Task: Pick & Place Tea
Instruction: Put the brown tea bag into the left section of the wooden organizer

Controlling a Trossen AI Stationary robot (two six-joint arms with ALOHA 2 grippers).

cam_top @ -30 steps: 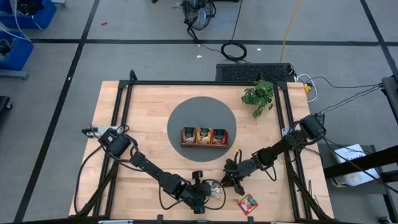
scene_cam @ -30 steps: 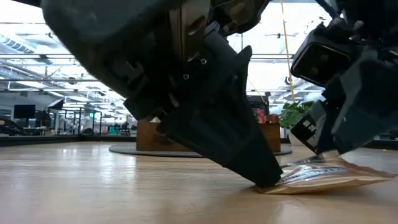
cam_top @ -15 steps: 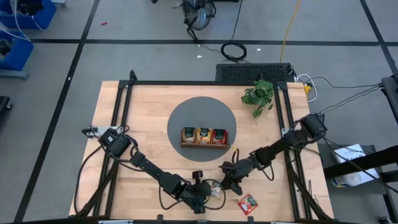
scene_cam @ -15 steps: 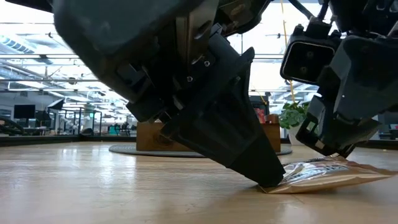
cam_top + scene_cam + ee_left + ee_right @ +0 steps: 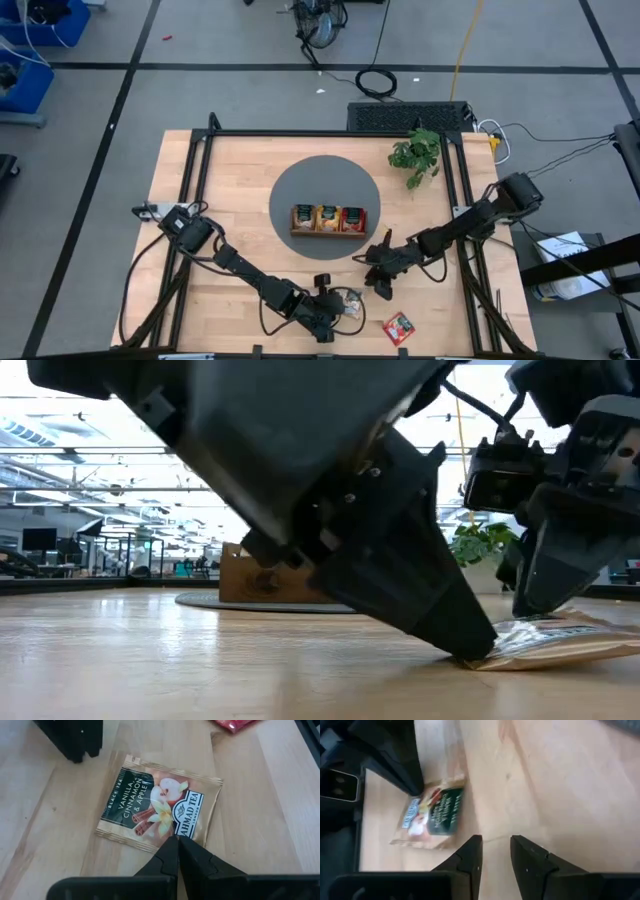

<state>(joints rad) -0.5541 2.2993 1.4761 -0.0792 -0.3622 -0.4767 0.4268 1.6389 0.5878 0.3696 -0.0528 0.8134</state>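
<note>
- The left gripper sits low over the pale wooden table, its 2 dark tapered fingers pressed together, tips resting on the near edge of a tea packet; whether the edge is pinched I cannot tell
- That packet is a flat, glossy square in peach-orange foil with crimped edges and a dark green label, lying flat on the wood just ahead of the left fingertips
- In the low view the same packet looks crinkled and shiny, with the wedge-shaped left fingers touching its edge
- The right gripper hovers just beyond the packet's far side, its 2 blocky black fingers a narrow gap apart and holding nothing
- From the right wrist, the packet lies ahead of the right fingers, apart from them
- A red packet lies near the right gripper, on the table's edge side
- Well beyond both grippers, a brown wooden tray stands on a round grey mat, its 3 compartments filled with packets
- A leafy green plant stands farther off
</note>
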